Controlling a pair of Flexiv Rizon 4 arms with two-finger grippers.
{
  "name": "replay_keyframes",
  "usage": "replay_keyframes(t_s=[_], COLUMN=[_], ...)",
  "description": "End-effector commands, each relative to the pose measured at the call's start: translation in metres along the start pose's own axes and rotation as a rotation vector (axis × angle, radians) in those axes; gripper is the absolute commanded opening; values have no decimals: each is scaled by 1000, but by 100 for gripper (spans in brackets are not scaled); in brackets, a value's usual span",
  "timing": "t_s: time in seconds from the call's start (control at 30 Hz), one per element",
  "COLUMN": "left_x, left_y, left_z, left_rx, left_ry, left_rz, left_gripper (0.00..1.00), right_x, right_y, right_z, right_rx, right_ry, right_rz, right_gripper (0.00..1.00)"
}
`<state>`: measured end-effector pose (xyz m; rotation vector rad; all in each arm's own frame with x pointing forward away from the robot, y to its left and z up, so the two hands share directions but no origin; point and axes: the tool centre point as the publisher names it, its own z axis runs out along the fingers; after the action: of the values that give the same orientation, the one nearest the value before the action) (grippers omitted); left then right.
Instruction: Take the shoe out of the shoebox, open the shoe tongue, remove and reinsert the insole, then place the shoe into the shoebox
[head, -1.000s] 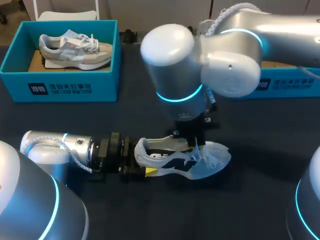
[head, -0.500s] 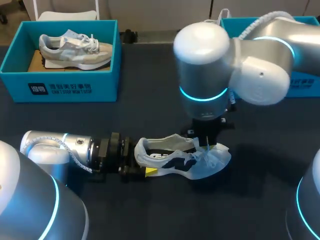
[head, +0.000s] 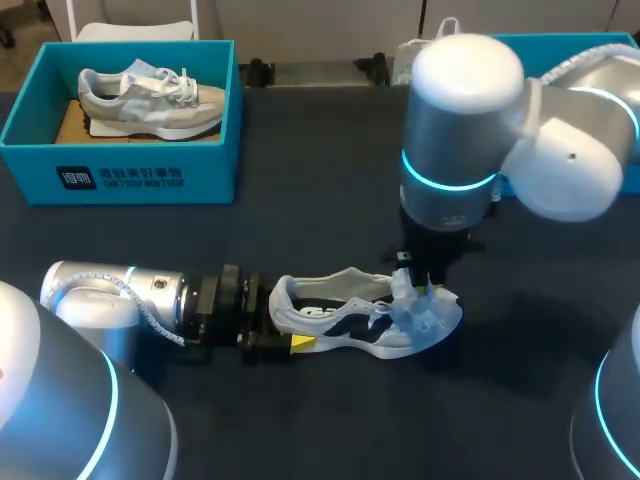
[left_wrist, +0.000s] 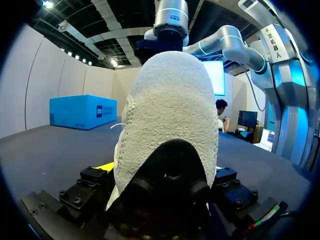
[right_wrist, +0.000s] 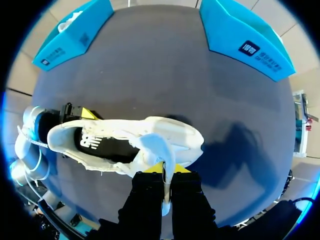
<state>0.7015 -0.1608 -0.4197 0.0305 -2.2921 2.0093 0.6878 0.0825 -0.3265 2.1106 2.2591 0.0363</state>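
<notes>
The white shoe (head: 365, 320) w/ black side panels is out of its box and lies on the dark table (head: 300, 220), in the front-middle area, toe pointing to my right side and heel to my left. The left gripper (head: 285, 325) comes in low and horizontal from the left and is closed on the heel: one yellow fingertip (head: 300, 343) shows at the near side of the heel, and the right wrist view shows the other one at the far side, so the heel is clamped btw. the two. In the left wrist view the heel fills the space directly ahead of this gripper. The right gripper (right_wrist: 165, 172) hangs vertical over the front part of the shoe, fingers very narrow, and it pinches the tongue (right_wrist: 157, 150), i.e. the thin white flap stands up btw. the two yellow tips. I cannot tell if the sole lies flat on the table. A teal shoebox (head: 120, 175) at the far left holds a second shoe (head: 150, 95), grey-white. Another teal box (head: 560, 42) is at the far right, mostly behind the right arm.
</notes>
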Motion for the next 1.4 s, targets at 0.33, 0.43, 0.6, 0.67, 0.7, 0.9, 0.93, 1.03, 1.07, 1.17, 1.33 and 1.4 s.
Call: replay_keyframes(t_s=[0.33, 0.43, 0.6, 0.67, 0.7, 0.9, 0.93, 1.03, 1.07, 1.17, 1.33, 1.4], left_x=[1, 1, 1, 1, 1, 1, 1, 1, 1, 1, 1, 1], left_y=[0, 0, 0, 0, 0, 0, 0, 0, 0, 0, 0, 0], left_z=[0, 0, 0, 0, 0, 0, 0, 0, 0, 0, 0, 0], left_rx=[0, 0, 0, 0, 0, 0, 0, 0, 0, 0, 0, 0], left_ry=[-4, -4, -4, -4, -4, -4, -4, -4, -4, -4, -4, -4], left_rz=[0, 0, 0, 0, 0, 0, 0, 0, 0, 0, 0, 0], left_gripper=[0, 0, 0, 0, 0, 0, 0, 0, 0, 0, 0, 0], right_x=[-24, -28, -32, -34, -34, -38, -40, -44, -46, -50, -35, -24], right_y=[-6, -8, -9, -8, -8, -8, -9, -13, -14, -15, -16, -14], right_z=[9, 14, 21, 24, 25, 24, 22, 14, 11, 2, -38, -52], right_rx=[-1, 8, 10, 10, 12, 26, 29, 24, 29, 26, -10, -12], right_ry=[235, 253, 289, 295, 295, 278, 264, 221, 198, 164, 100, 66], right_rz=[-17, -14, -36, -36, -35, -25, -17, -13, -13, -18, -71, -100], right_gripper=[0, 3, 13, 24, 30, 69, 80, 100, 100, 100, 100, 100])
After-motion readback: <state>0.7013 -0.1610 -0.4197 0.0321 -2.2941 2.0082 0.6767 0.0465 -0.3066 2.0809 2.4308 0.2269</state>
